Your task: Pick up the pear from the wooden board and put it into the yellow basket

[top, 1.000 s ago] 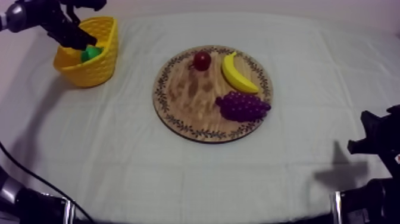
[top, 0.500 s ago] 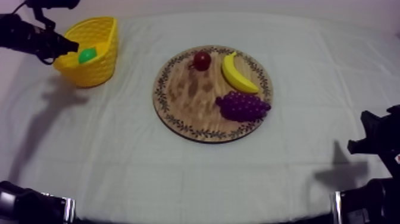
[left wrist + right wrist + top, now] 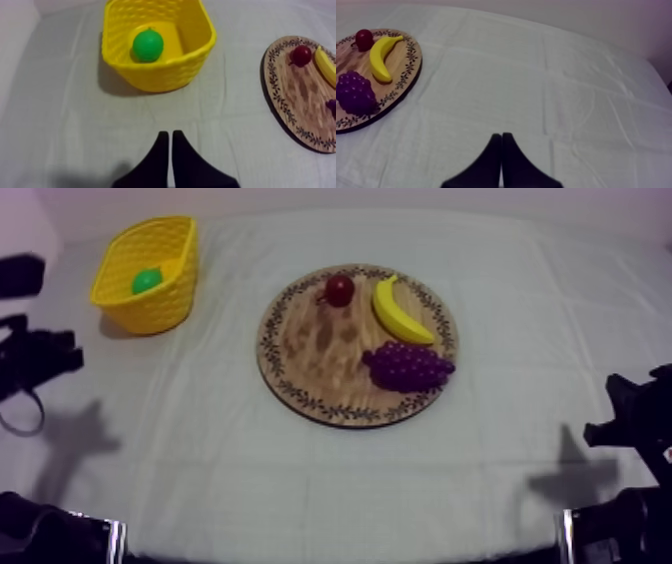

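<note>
The pear [image 3: 148,45], seemingly the green fruit, lies in the yellow basket [image 3: 165,75] at far left. Left gripper [image 3: 169,134] and right gripper [image 3: 501,135] are both closed, fingers together on nothing.

A counter [image 3: 300,478] is seen from above at a slant. A basket [image 3: 150,310] stands at its far left corner, and a pear [image 3: 146,281] lies inside the basket. A round wooden board [image 3: 320,358] lies near the middle of the counter, to the right of the basket and well apart from it. Three toy fruits rest on the board. A small fruit [image 3: 339,289] sits by the far edge, with a banana [image 3: 400,312] just to its right. A bunch of grapes [image 3: 408,366] lies in front of the banana, close beside it.
</note>
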### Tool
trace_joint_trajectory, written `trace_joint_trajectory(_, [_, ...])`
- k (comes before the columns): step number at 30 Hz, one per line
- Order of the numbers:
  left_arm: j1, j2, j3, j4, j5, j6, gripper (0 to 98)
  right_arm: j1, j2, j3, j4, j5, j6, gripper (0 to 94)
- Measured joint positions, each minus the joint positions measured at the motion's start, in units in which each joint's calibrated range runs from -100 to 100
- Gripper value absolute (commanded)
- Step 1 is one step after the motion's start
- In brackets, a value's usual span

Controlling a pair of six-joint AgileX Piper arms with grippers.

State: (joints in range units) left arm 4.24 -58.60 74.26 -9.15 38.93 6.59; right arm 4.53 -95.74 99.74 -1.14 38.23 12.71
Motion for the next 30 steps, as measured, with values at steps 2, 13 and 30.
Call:
trace_joint_trajectory(2, [-0.34,-6.19,4.48,1.06,1.01,-0.13,0.0,0.00,0.00,0.00,0.00,0.00,0.00,0.3])
trace_joint_trajectory(13, [-1.35,-36.24,22.04,5.06,3.00,-3.07,0.0,0.00,0.00,0.00,0.00,0.00,0.00,0.3])
trace_joint_trajectory(30, [-1.45,-41.43,25.48,6.72,-7.37,3.01,0.0,0.00,0.00,0.00,0.00,0.00,0.00,0.3])
